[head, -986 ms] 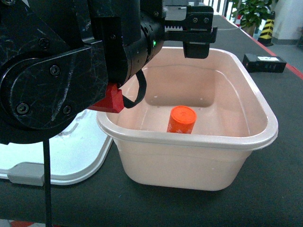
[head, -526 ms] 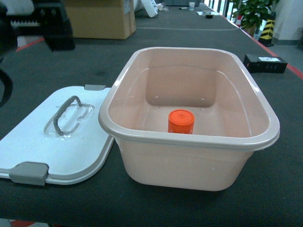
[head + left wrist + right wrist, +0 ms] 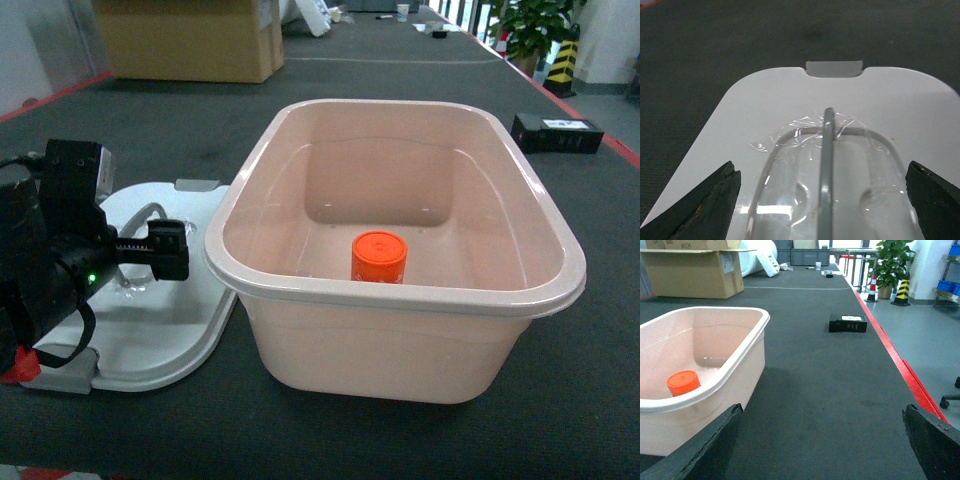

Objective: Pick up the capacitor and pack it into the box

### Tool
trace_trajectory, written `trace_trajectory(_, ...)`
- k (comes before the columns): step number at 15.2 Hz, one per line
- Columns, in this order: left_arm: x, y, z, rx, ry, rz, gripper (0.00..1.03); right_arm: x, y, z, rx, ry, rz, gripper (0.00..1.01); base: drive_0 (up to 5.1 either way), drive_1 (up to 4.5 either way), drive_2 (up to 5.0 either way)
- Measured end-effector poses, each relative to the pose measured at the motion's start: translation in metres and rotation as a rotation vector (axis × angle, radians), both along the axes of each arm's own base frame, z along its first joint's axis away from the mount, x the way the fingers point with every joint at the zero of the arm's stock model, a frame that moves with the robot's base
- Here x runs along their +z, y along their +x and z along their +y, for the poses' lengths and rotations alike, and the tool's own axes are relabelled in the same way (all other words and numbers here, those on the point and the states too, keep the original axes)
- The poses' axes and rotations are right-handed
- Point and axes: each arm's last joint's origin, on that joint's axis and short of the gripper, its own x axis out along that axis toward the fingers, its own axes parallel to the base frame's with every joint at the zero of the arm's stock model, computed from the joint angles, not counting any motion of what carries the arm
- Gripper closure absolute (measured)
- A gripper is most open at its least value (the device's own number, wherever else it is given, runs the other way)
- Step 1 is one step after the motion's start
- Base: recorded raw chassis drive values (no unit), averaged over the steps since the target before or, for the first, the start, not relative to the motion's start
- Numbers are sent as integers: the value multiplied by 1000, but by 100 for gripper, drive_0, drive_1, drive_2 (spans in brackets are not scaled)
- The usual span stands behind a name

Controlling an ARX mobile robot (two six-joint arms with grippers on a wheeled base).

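The box [image 3: 400,320] is a peach-pink tub standing open in the middle of the dark table. An orange capacitor [image 3: 379,257] stands upright on its floor, near the front wall; the right wrist view also shows this capacitor [image 3: 683,383] inside the box [image 3: 747,347]. The white lid [image 3: 165,345] lies flat to the left of the box. My left gripper [image 3: 170,252] hovers low over the lid, open. In the left wrist view the left gripper [image 3: 822,170] straddles the grey handle [image 3: 825,150] without touching it. My right gripper [image 3: 822,410] is open over bare table, right of the box.
A brown cardboard carton [image 3: 185,40] stands at the back left. A black device [image 3: 557,132] lies at the back right near the red table edge [image 3: 890,355]. A grey latch [image 3: 834,68] sticks out at the lid's far end.
My left arm has swung from above the box to the left and dropped low over the lid. The capacitor stays in the box.
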Motion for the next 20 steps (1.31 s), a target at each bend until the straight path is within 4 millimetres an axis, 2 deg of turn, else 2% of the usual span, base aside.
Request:
trace_trajectory(2, -4, 4, 10, 17, -1, 13, 5, 0, 0, 0, 0, 0, 0, 3, 0, 0, 0)
trace_trajectory(4, -4, 6, 16, 13, -5, 14, 27, 0, 0, 0, 0, 0, 0, 3, 0, 0, 0)
trace_trajectory(10, -5, 5, 9, -37, -8, 25, 97, 0, 0, 0, 0, 0, 0, 3, 0, 0, 0)
trace_trajectory(11, -5, 5, 8, -32, -7, 26, 101, 0, 0, 0, 0, 0, 0, 3, 0, 0, 0)
trace_trajectory(14, 4, 2, 10, -2, -12, 38, 101, 0, 0, 0, 0, 0, 0, 3, 0, 0, 0)
trace_trajectory(15, 15, 1, 12, 29, -7, 32, 101, 0, 0, 0, 0, 0, 0, 3, 0, 0, 0)
trace_trajectory(17, 65, 1, 16, 88, 6, -61, 101, 0, 0, 0, 0, 0, 0, 3, 0, 0, 0)
trace_trajectory(18, 131, -2, 10, 141, 33, -203, 101, 0, 0, 0, 0, 0, 0, 3, 0, 0, 0)
trace_trajectory(19, 163, -7, -10, 119, 43, -276, 101, 0, 0, 0, 0, 0, 0, 3, 0, 0, 0)
trace_trajectory(20, 173, -10, -28, 90, 35, -283, 101, 0, 0, 0, 0, 0, 0, 3, 0, 0, 0)
